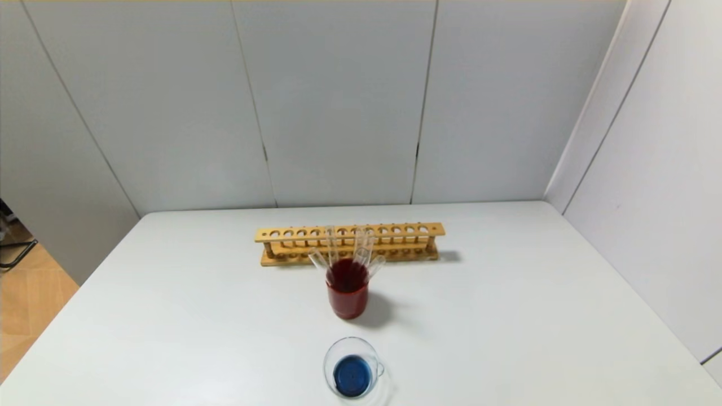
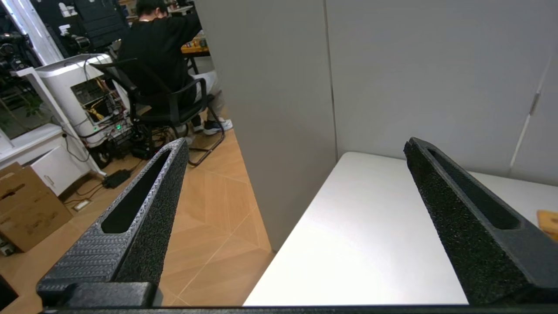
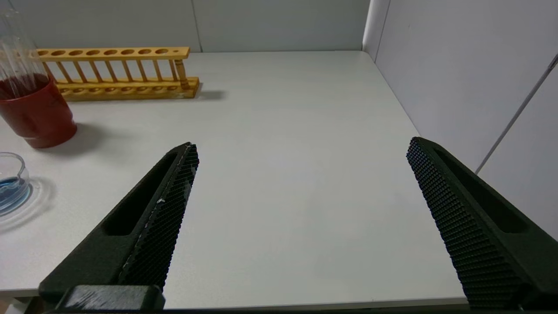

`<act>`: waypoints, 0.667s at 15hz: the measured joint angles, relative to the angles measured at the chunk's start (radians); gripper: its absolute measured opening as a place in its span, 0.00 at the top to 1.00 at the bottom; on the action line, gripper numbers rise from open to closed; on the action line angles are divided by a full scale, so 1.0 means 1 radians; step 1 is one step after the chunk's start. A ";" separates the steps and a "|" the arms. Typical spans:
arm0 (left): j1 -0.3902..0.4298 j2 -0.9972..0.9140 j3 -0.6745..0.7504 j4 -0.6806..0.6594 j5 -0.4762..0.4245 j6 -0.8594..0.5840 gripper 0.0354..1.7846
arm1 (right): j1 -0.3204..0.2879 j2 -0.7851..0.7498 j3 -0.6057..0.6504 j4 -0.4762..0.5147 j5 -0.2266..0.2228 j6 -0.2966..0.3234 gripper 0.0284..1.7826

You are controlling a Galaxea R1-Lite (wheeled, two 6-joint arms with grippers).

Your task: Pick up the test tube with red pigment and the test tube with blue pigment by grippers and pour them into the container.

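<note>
A: What sits closest to you?

B: The cup (image 1: 353,369), a low clear glass one with a small side handle, near the front edge of the white tabletop (image 1: 507,316). It holds a shallow pool of blue liquid. I take the cup as my landmark.

A: And beyond the cup?

B: Just behind it stands an opaque red holder. Several clear tubes (image 1: 361,251) lean inside that holder, fanned out above its rim. I cannot tell a red-filled or blue-filled tube among them.

A: Farther still?

B: A wooden rack (image 1: 350,242) lies behind the holder, farthest from the cup, its long side facing me. Its row of holes looks unfilled.

A: Where are your tools?

B: Neither shows from my head camera. My left tool (image 2: 296,148) hangs off to the cup's left, over the tabletop's left edge, partly above wooden floor; its two black fingers are spread wide with nothing between them. My right tool (image 3: 301,148) hovers over bare tabletop to the cup's right, fingers likewise wide apart and gripping nothing.
</note>
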 joint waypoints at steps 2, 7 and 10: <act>0.025 -0.130 0.008 0.131 -0.034 -0.036 0.03 | 0.000 0.000 0.000 0.000 0.000 0.000 0.02; -0.007 -0.360 0.159 0.202 -0.305 -0.122 0.03 | 0.000 0.000 0.000 0.000 0.000 0.000 0.02; -0.012 -0.456 0.307 0.178 -0.445 -0.187 0.03 | 0.000 0.000 0.000 0.000 0.000 0.000 0.02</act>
